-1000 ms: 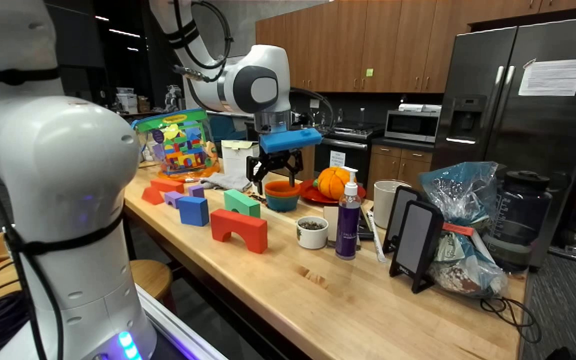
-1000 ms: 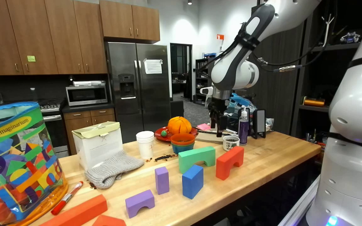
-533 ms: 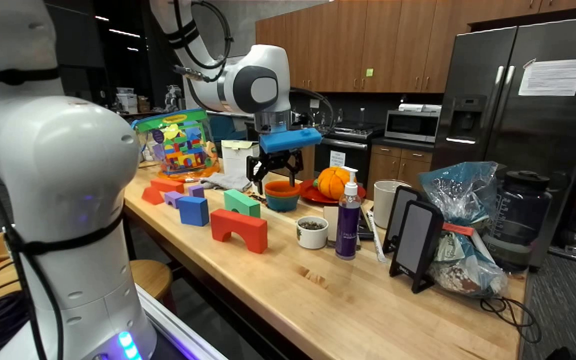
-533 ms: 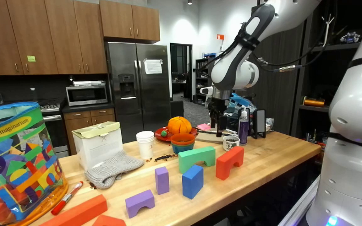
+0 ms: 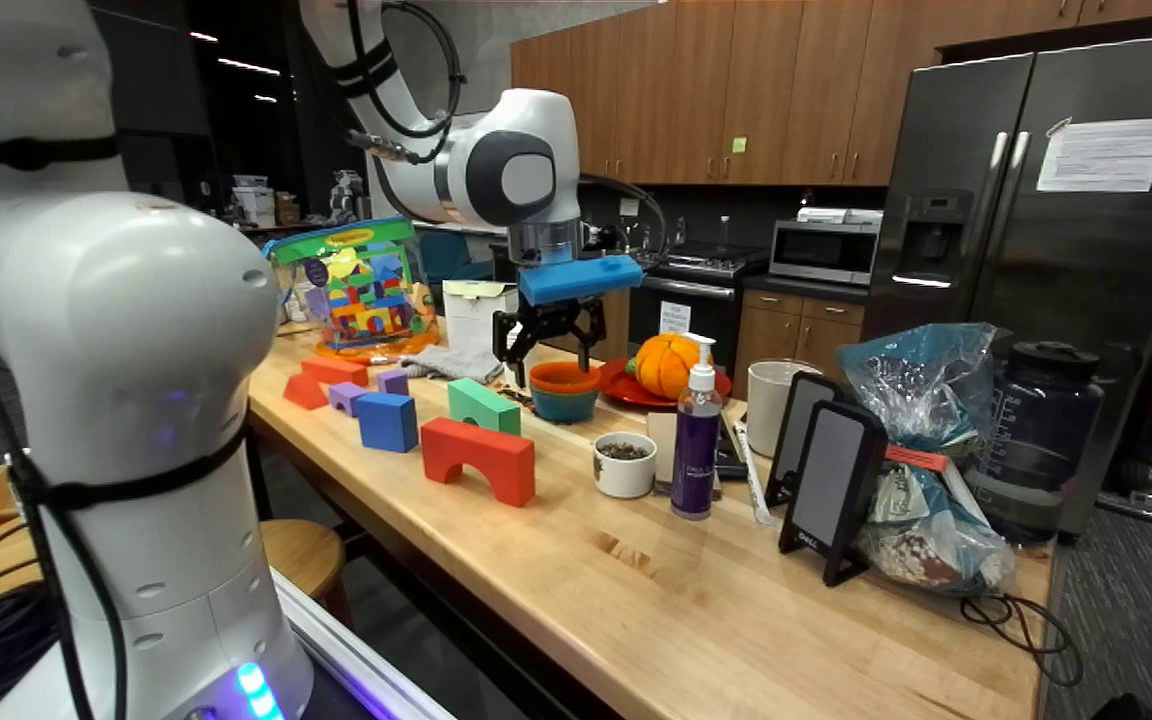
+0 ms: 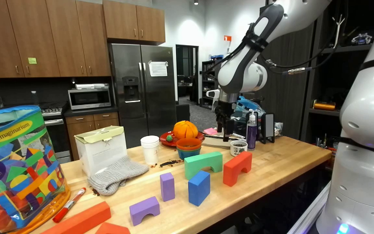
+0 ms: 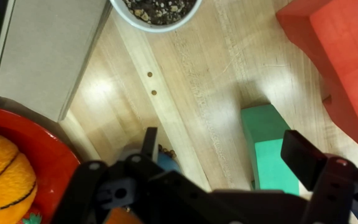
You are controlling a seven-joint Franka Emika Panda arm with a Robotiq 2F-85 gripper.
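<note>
Kitchen room, wooden table [image 5: 786,620], and an empty gripper [image 7: 224,151] spread wide above it

Brown cabinets [image 5: 671,100] and a steel refrigerator [image 5: 1076,290] stand in the background, beyond the table. A white robot arm [image 6: 230,78] reaches over it and points its gripper downward. Nothing sits between the fingers [image 7: 301,158]; their exact height is hard to judge. At the left of the wrist view, a red plate [image 7: 54,152] bears an orange pumpkin [image 7: 5,174]. At that view's right, a red arch block [image 7: 350,62] stands on its two legs, near a green arch block [image 7: 275,165], also on the table. There, one finger partly covers the green arch block; the other hides most of the nested bowls [image 5: 566,405], orange over teal. Smaller still is a white pot [image 5: 624,478] of dark soil [image 7: 162,14], near the red arch block.

Any lowering here is best kept slow and straight, with the fingers clear of the bowls' rims. Both arch blocks look light, so a nudge could tip them; a centred approach, squared to their sides, seems wisest.
</note>
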